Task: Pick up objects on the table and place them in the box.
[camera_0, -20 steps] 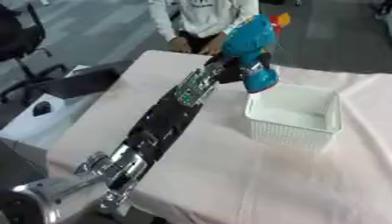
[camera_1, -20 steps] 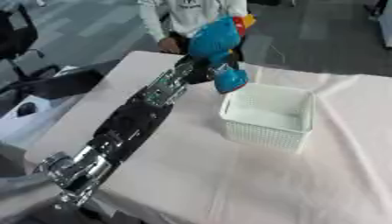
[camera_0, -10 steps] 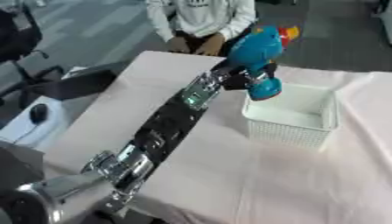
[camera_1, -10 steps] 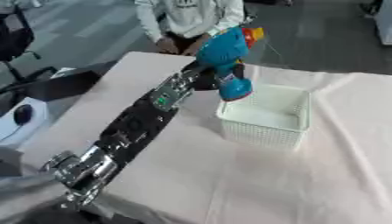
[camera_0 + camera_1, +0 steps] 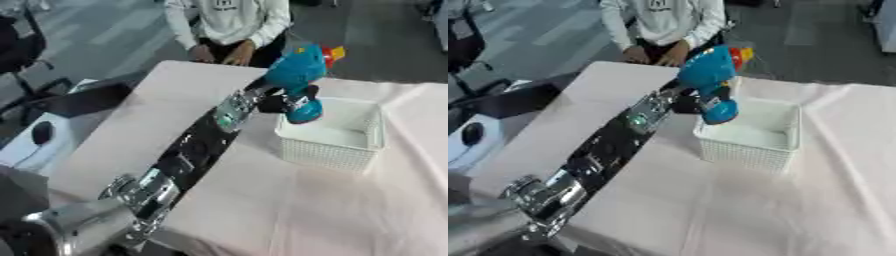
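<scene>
Fingers of the robot's left hand (image 5: 278,104) clamp a blue plastic toy bird with a red-and-yellow crest (image 5: 297,79), carried rightward within the past second — now hanging over the near-left corner of the white woven plastic box (image 5: 354,150) on the pale cloth-covered table (image 5: 289,210) — not yet being released.

Toy (image 5: 296,80): glossy blue plastic. Basket (image 5: 332,150): white perforated plastic, matt. Tablecloth (image 5: 350,210): pale, soft cloth. Arm (image 5: 188,155): black with shiny silver metal.
</scene>
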You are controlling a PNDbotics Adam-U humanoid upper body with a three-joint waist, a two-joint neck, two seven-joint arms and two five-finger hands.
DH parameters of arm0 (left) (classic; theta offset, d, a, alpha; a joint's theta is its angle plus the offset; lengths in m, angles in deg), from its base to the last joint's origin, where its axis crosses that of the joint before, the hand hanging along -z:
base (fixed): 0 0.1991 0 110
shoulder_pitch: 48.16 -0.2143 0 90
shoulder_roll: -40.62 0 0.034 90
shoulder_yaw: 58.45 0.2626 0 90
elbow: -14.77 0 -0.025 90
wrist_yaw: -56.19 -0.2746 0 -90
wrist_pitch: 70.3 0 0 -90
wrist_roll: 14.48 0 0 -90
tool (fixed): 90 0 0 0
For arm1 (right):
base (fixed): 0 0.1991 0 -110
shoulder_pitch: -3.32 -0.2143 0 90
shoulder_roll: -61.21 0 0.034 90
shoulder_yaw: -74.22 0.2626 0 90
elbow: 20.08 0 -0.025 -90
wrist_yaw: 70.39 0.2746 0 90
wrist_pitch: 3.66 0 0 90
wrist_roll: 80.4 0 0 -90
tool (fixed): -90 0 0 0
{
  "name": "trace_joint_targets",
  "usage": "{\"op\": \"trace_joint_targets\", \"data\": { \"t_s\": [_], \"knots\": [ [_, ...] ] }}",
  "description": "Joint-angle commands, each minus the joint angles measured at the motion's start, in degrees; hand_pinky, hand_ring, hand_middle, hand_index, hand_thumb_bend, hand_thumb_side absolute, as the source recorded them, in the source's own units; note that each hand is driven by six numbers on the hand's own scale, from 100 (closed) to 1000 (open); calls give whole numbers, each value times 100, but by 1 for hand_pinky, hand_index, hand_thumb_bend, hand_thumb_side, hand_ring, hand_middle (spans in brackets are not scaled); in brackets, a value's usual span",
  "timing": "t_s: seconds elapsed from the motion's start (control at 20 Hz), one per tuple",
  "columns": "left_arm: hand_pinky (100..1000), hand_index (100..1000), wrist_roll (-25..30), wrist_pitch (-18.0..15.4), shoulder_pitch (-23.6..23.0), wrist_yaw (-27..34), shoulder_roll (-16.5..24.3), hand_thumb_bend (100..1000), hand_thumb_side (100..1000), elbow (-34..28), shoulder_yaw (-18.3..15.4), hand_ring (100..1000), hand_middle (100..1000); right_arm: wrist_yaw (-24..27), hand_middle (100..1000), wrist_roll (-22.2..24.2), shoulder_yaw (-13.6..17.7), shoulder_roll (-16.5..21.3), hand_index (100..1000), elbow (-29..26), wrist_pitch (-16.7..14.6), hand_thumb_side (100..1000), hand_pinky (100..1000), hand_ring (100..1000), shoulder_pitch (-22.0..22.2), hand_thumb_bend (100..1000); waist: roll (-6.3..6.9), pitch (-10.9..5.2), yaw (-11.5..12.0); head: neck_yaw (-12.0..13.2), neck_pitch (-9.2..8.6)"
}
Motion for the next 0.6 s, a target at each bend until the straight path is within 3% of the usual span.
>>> {"op": "trace_joint_targets", "data": {
  "t_s": [0.05,0.1,0.15,0.2,0.25,0.3,0.35,0.5,0.55,0.6],
  "knots": [
    [100,371,-128,-133,187,-166,83,100,730,59,-40,100,100,13,115,16,16,-10,491,-68,9,1000,292,100,-156,100,-22,-54,-2,61,-71],
    [100,395,-165,-185,198,-220,81,100,756,85,-42,100,100,13,115,15,16,-12,491,-68,10,1000,292,100,-158,100,-21,-54,-5,61,-72],
    [100,435,-199,-249,206,-295,83,100,775,103,-43,100,185,13,116,15,15,-15,491,-68,11,1000,292,100,-161,100,-20,-52,-9,60,-74],
    [100,508,-238,-300,209,-374,84,114,816,126,-48,100,336,13,116,14,15,-17,491,-68,11,1000,292,100,-163,100,-19,-52,-12,60,-73],
    [100,536,-276,-347,214,-490,94,125,840,142,-54,113,387,12,116,13,15,-20,491,-68,12,1000,292,100,-165,100,-17,-52,-14,59,-70],
    [100,610,-325,-384,217,-614,100,146,882,157,-63,319,517,12,116,12,15,-22,491,-68,13,1000,293,100,-167,100,-16,-52,-16,58,-68],
    [158,654,-385,-414,223,-761,109,153,899,164,-76,429,588,12,116,11,15,-23,491,-68,14,1000,292,100,-168,100,-15,-52,-17,55,-67],
    [350,743,-653,-478,243,-1176,112,179,958,175,-109,638,757,12,116,9,13,-26,491,-68,14,1000,292,100,-173,100,-15,-51,-21,47,-70],
    [467,784,-750,-496,251,-1297,110,192,985,181,-113,741,824,12,117,9,13,-28,491,-68,14,1000,292,100,-174,100,-15,-51,-23,46,-70],
    [467,784,-842,-506,258,-1408,107,192,985,187,-112,741,824,12,117,8,13,-29,491,-68,14,1000,292,100,-175,100,-15,-51,-24,46,-72]
  ]
}}
